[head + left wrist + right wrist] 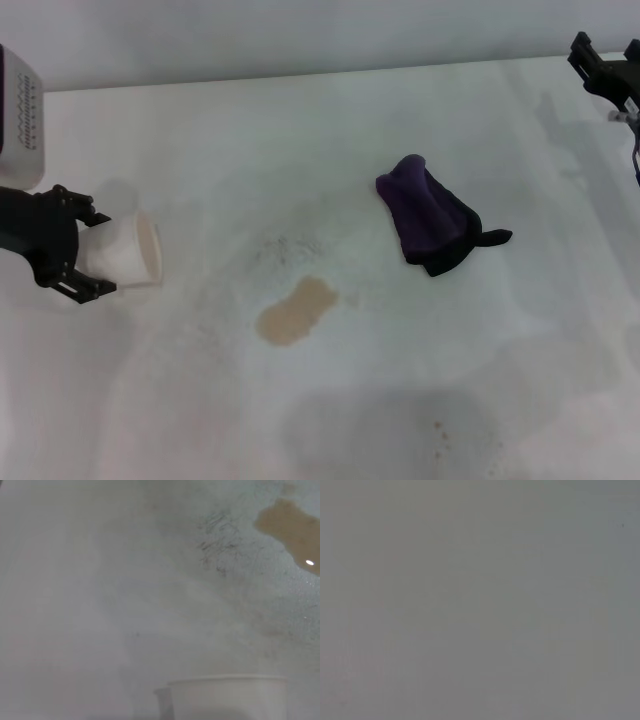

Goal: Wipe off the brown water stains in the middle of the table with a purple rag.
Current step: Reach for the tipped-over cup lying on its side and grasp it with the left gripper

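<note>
Brown water stains [296,311]: a small tan puddle shaped like a peanut, flat on the middle of the white tabletop [300,140]. In the left wrist view the puddle [290,527] has a bright spot of light on it.
Purple rag [430,216]: bunched in a lump to the right of the puddle and a bit farther back, not touching it.
Left pincer [85,252]: well to the left of the puddle, open at a white cup [128,249] lying on its side.
Right pincer [607,68]: far beyond the rag, at the back right edge. It is open.
</note>
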{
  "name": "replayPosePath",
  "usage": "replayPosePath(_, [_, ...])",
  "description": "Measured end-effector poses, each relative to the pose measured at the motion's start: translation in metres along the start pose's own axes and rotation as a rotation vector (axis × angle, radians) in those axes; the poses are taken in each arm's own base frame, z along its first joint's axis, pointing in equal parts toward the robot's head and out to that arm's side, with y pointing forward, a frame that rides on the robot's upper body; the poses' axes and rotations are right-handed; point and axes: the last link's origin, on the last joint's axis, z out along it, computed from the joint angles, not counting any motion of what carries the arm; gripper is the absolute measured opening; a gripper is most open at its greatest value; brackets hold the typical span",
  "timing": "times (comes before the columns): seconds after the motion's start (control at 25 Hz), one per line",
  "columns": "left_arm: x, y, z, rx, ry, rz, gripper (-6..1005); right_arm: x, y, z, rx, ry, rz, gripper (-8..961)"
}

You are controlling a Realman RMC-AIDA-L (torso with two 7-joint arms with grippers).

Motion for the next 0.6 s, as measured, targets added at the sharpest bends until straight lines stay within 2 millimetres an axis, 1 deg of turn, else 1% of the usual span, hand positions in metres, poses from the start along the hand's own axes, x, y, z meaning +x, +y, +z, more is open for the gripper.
replayPosePath(0.2, [-0.0004, 0.0014, 0.0018, 0.011, 0.022, -0.016, 872, 0.0004, -0.0007, -0.0007, 0.001, 0.000, 0.000, 790])
replayPosePath(0.6, [-0.0002, 0.0074, 0.0082, 0.005, 0.054, -0.036, 813, 0.0010, -0.0031, -0.0022, 0.006, 0.000, -0.001, 789])
